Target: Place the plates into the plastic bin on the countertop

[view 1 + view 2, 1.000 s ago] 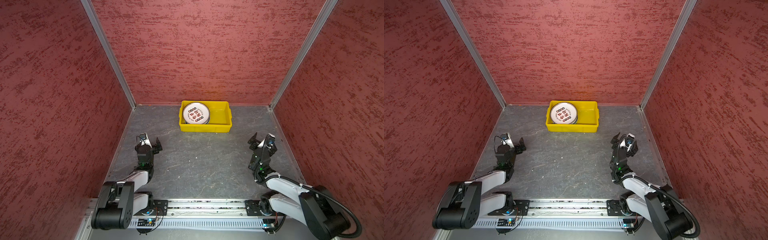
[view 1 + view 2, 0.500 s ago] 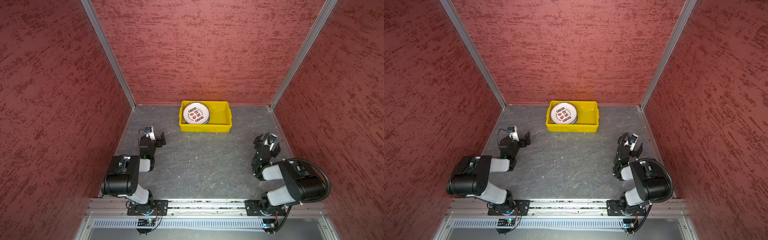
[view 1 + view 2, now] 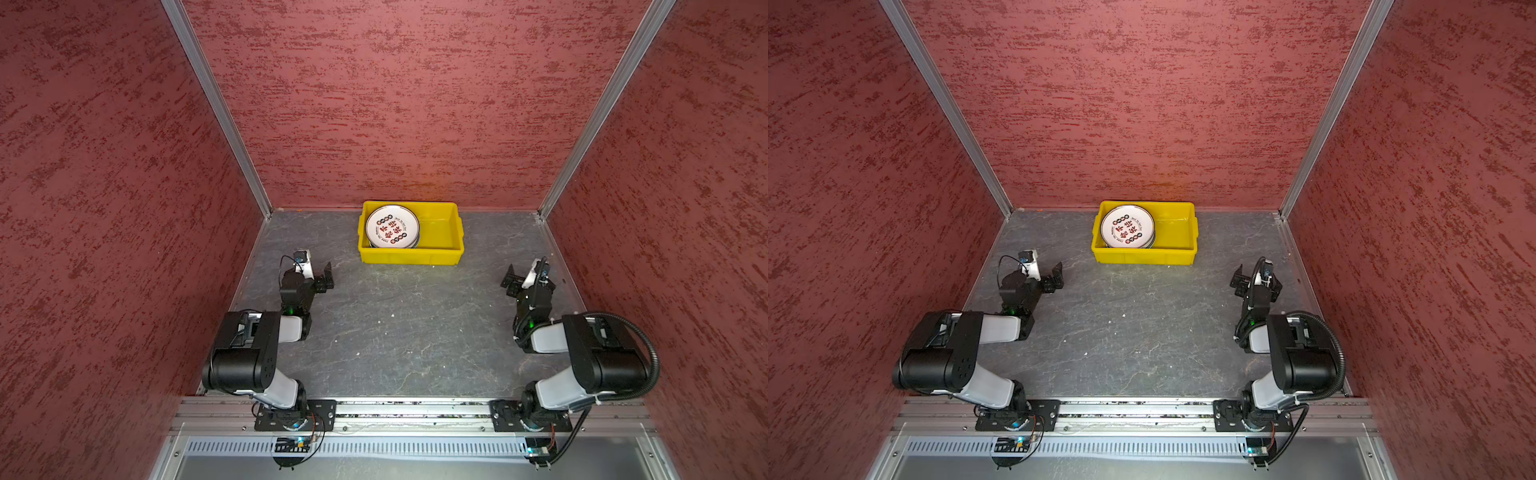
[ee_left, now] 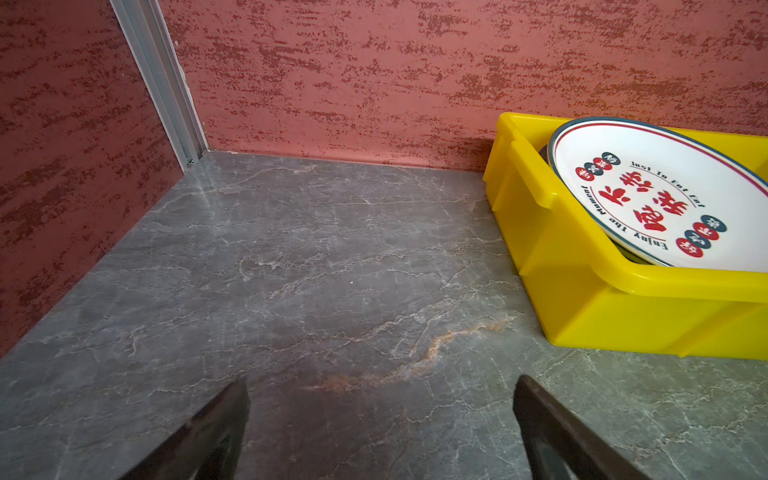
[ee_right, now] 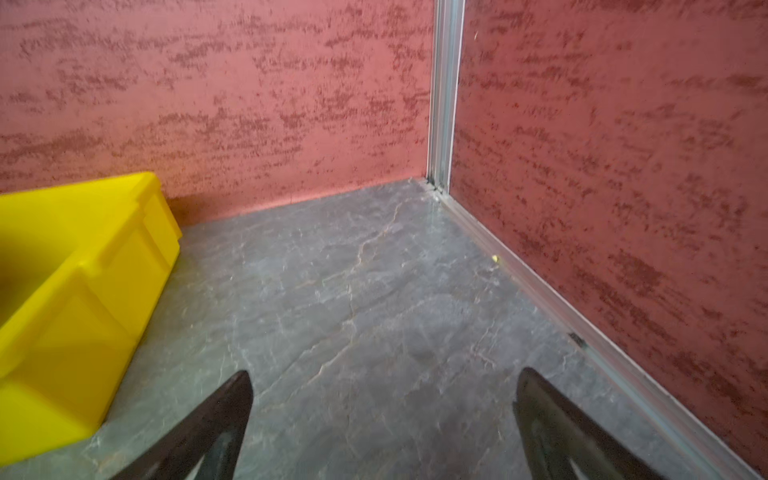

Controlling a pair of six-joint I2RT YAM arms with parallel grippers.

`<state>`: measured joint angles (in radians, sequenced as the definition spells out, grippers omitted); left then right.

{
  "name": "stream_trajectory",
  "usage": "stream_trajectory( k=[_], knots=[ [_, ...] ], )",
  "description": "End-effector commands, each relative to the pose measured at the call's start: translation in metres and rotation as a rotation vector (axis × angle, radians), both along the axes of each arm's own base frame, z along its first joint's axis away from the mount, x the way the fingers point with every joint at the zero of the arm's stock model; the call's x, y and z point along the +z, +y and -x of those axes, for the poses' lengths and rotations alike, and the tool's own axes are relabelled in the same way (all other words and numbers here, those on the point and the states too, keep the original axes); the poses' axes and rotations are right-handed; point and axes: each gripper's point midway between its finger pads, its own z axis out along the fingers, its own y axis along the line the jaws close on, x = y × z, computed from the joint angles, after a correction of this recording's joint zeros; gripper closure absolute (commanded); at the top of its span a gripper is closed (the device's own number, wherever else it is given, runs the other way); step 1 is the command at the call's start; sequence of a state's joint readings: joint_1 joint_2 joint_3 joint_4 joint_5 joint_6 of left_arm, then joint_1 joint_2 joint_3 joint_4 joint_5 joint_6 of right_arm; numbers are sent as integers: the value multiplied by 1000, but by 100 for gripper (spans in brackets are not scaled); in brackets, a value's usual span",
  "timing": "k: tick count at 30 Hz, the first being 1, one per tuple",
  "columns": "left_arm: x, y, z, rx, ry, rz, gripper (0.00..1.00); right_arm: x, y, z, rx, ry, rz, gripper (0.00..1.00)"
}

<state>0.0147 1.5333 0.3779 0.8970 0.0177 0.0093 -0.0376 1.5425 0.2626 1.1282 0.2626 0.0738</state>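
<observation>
The plastic bin (image 3: 441, 243), bright yellow, stands at the back middle of the grey countertop (image 3: 395, 332) in both top views (image 3: 1177, 249). In its left half lies a stack of plates; the top plate (image 3: 392, 226) (image 3: 1127, 226) is white with red characters, and only edges show beneath it. The left wrist view shows this plate (image 4: 648, 195) tilted in the bin (image 4: 582, 299). My left gripper (image 3: 322, 280) (image 4: 382, 384) hangs open and empty, low over the countertop, front-left of the bin. My right gripper (image 3: 513, 282) (image 5: 385, 375) is open and empty front-right of the bin (image 5: 83, 266).
Red textured walls (image 3: 104, 208) with aluminium corner posts (image 3: 220, 112) close in the left, back and right. Both arms stand folded over their bases on the front rail (image 3: 411, 409). The bin's right half (image 3: 440, 228) shows bare yellow floor.
Both arms have folded up over their bases, elbows raised. The left gripper has shifted a little right and toward the bin. Both jaws stay open, and the plates have not moved.
</observation>
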Motion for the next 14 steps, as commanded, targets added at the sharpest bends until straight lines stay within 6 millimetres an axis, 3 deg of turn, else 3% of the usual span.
stream_trajectory(
  k=[1,14],
  knots=[
    [0,1,1,5,-5,-16,1,14,7,-5,49,-54,1,1],
    [0,1,0,-4,1,-8,1,14,6,-5,47,-54,2,1]
  ],
)
